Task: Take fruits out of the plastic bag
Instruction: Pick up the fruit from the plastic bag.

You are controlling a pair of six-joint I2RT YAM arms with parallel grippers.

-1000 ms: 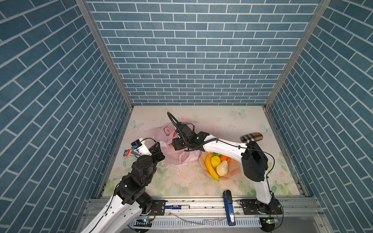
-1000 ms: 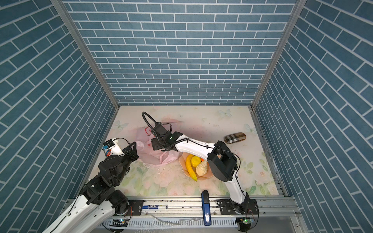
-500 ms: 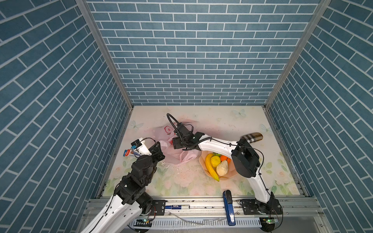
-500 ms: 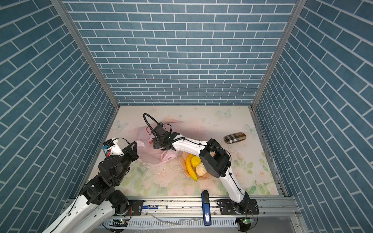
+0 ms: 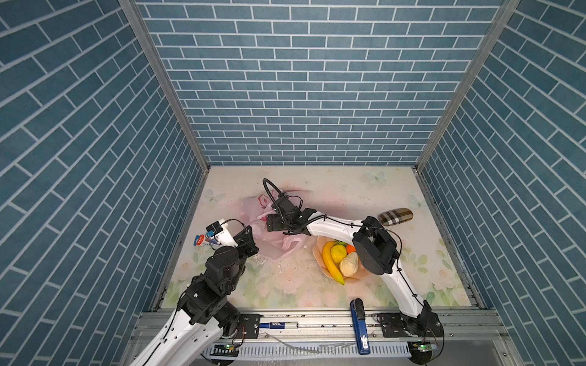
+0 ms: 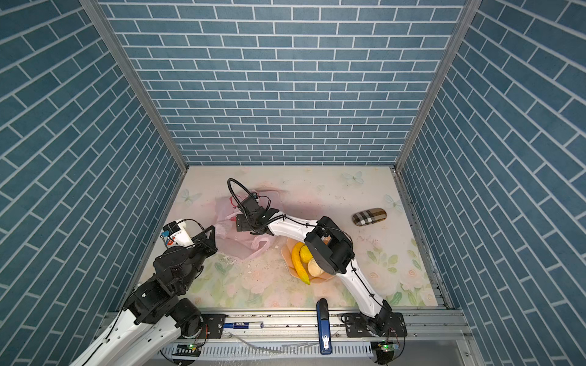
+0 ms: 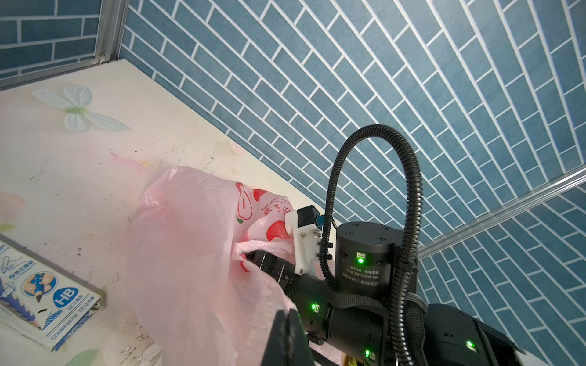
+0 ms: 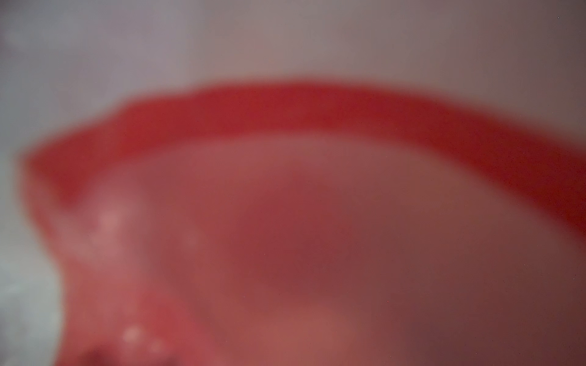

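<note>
Legible on the pencil box (image 7: 47,304), lying at nine o'clock of the plastic bag (image 7: 190,253) in both top views: "HB" in a blue disc and "AWP30716" along its edge; smaller Chinese print there too fine to read; on the bag, red lettering, seemingly "YOUR LIFE", with Chinese characters beside printed fruit; upside down on the black motor housing (image 7: 364,263): "DAMIAO" and "DC 24V".

The right gripper (image 7: 252,257) has its jaws buried in the plastic bag (image 7: 190,240), their spread untellable; the right wrist view is only a red-pink blur. The right arm (image 5: 375,250) hides part of the bowl (image 5: 317,255) and most of the small orange (image 5: 349,248).
</note>
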